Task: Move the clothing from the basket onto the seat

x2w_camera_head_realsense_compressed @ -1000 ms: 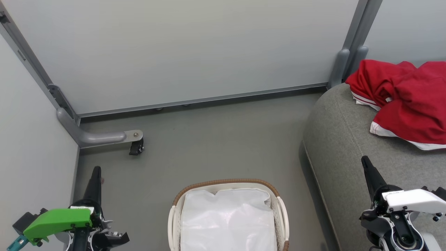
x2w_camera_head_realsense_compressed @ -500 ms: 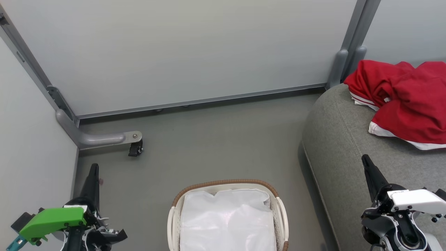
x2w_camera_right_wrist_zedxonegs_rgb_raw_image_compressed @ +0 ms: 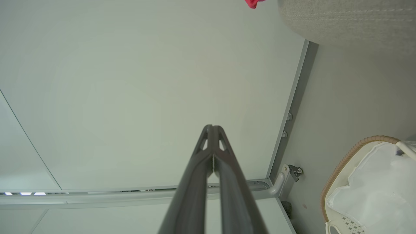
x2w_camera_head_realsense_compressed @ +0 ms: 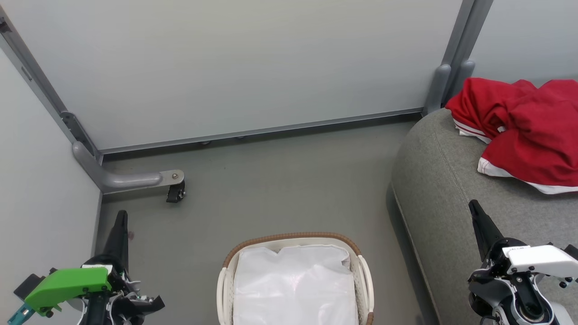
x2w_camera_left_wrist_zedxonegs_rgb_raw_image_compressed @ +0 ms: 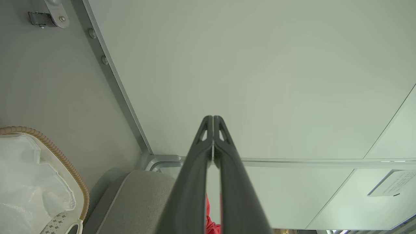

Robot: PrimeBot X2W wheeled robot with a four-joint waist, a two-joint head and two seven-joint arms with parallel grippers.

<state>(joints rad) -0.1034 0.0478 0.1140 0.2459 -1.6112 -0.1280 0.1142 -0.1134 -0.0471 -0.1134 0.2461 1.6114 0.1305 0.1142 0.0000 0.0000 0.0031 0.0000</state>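
Observation:
The red clothing (x2w_camera_head_realsense_compressed: 519, 131) with white stripes and hem trim lies bunched on the grey seat (x2w_camera_head_realsense_compressed: 442, 189) at the right; a red scrap of the clothing (x2w_camera_right_wrist_zedxonegs_rgb_raw_image_compressed: 254, 3) peeks past the seat (x2w_camera_right_wrist_zedxonegs_rgb_raw_image_compressed: 351, 19) in the right wrist view. The white basket (x2w_camera_head_realsense_compressed: 295, 241) with its brown rim stands on the floor at the bottom centre, holding just its white liner (x2w_camera_head_realsense_compressed: 293, 284). My left gripper (x2w_camera_head_realsense_compressed: 121, 215) is shut and empty at the lower left, well left of the basket (x2w_camera_left_wrist_zedxonegs_rgb_raw_image_compressed: 61, 162). My right gripper (x2w_camera_head_realsense_compressed: 472, 205) is shut and empty over the seat's front.
Pale partition walls (x2w_camera_head_realsense_compressed: 235, 63) close off the back and left. A grey metal foot with a small black caster (x2w_camera_head_realsense_compressed: 175, 192) juts onto the floor at the left. Grey floor (x2w_camera_head_realsense_compressed: 280, 180) lies between the basket and the wall.
The left gripper has barely moved since a second ago. The head view nudged a touch between the first two frames. Nothing else has moved.

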